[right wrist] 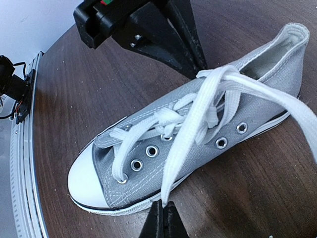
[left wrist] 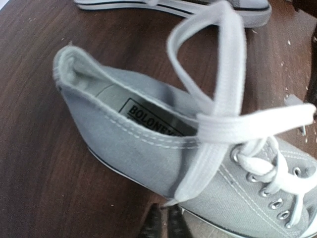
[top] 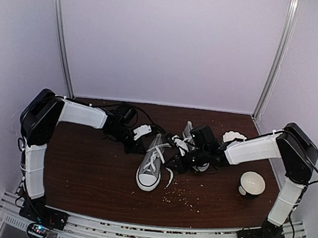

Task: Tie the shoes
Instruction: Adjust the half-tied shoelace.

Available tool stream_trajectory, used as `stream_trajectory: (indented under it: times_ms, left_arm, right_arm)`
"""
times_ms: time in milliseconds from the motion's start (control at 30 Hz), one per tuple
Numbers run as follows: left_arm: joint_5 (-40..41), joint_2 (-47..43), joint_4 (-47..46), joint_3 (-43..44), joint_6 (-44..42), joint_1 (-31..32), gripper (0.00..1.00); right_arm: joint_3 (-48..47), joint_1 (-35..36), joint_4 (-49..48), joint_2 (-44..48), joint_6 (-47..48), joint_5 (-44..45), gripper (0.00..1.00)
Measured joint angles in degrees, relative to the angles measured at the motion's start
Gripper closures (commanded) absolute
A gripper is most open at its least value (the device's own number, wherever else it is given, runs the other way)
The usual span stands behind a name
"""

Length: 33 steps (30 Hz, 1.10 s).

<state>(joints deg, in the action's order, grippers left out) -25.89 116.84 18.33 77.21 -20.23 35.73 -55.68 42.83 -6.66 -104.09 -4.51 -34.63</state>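
Your grey canvas sneaker with the white rubber toe cap (top: 149, 172) stands in the middle of the dark brown wooden table (top: 85, 168), with its toe toward the arm bases. The second grey sneaker (top: 188, 134) lies to its right, a little farther back. Your left gripper (left wrist: 164, 224) is narrow and pinches one strand of the long white lace (right wrist: 184, 141) beside the shoe. Your right gripper (right wrist: 162, 221) is closed tight on another strand. A round white bowl (top: 252, 183) sits well apart on the right.

Far shoe (top: 188, 131) sitting mostly hidden behind right arm (top: 252, 149); left wrist view's top edge cutting its sole. Close to lens, lace (left wrist: 224, 64) blurring. Left gripper (left wrist: 163, 224), right gripper (right wrist: 163, 223) showing fingertips only, bottom edges cutting them. Specks (top: 183, 196) on table (top: 85, 168) reading too small to identify.
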Motion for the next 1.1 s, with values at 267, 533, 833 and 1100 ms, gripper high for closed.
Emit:
stream_trajectory:
  times_ms: [267,533,833,1100]
  left_arm:
    - [0.4,-0.9,-1.2,-3.8,0.3,0.0,1.00]
    - [2.2,-8.1,-1.9,-12.6,4.1,0.0,0.97]
    - [2.1,-9.4,-5.7,-10.3,2.8,0.2,0.62]
    - [2.1,-4.9,-6.6,-1.3,-2.5,1.9,0.63]
  right_arm:
    - [0.0,0.0,0.0,0.0,0.0,-0.1,1.00]
    - [0.0,0.0,0.0,-0.1,0.0,-0.2,1.00]
    - [0.0,0.0,0.0,-0.6,-0.3,-0.8,1.00]
    - [0.0,0.0,0.0,-0.8,-0.4,-1.2,1.00]
